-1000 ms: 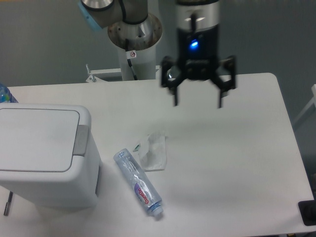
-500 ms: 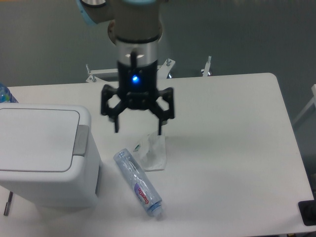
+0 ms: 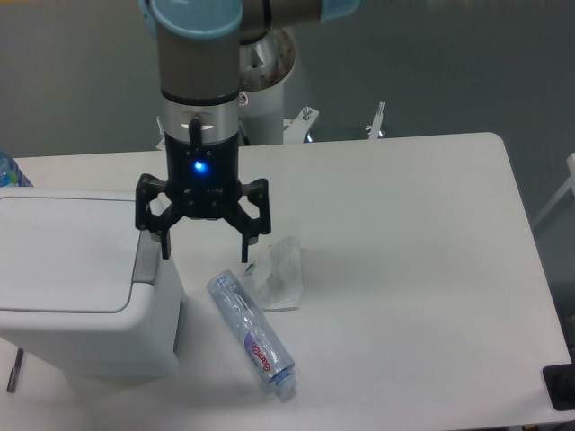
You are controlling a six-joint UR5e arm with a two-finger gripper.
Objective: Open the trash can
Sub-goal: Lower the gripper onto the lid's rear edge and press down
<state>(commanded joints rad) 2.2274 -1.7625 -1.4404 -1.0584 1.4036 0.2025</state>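
- The tool [image 3: 203, 242] hangs with its two fingers spread wide and nothing between them, a blue light glowing on its body.
- The trash can [image 3: 81, 278] sits at the worktop's [image 3: 413, 269] nine o'clock edge, lid down, so the opening is not yet done.
- Its grey push tab [image 3: 147, 262] lies just at the tool's eight o'clock; the tab's long axis runs twelve to six, along the lid's right edge.
- The left finger [image 3: 165, 244] appears to be over the tab's top end, though height above it is hard to judge from this angle.
- Counted: one trash can, one clear plastic bottle [image 3: 252, 334] lying at five o'clock of the tool, one crumpled clear wrapper [image 3: 280, 274] beside it.
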